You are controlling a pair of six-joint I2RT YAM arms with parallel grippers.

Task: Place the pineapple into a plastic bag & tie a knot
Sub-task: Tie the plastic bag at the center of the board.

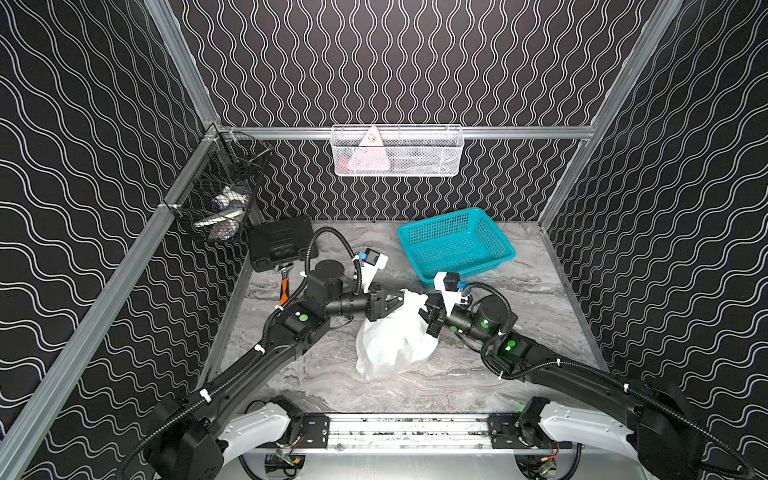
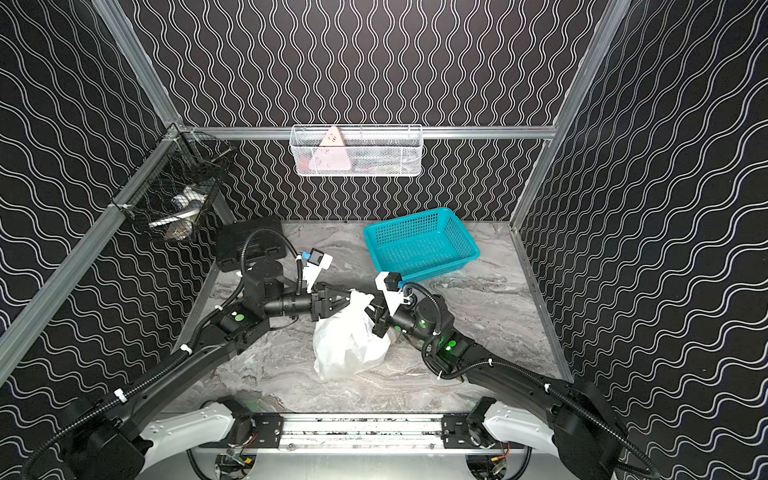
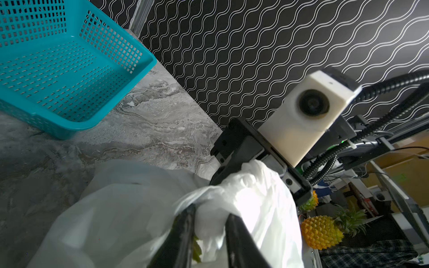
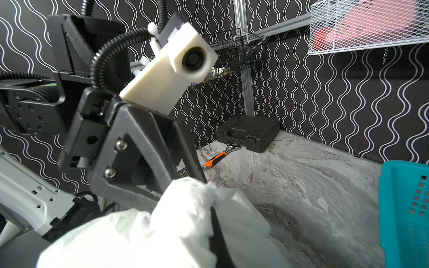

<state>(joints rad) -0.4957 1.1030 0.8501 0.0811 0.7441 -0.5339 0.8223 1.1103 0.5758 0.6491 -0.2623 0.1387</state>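
Note:
The white crinkly plastic bag stands bulging in the middle of the marble table in both top views, its top gathered into a bunch. My left gripper comes in from the left, and in the left wrist view its two fingers are closed on a wad of that bunch. My right gripper is shut on the bunch from the opposite side. The pineapple is hidden inside the bag. Only a green leaf shows at the bag's mouth beside a left finger.
A teal perforated basket sits behind the bag to the right. A black case and an orange-handled wrench lie at the back left. Wire baskets hang on the walls. Other pineapples lie outside the cell.

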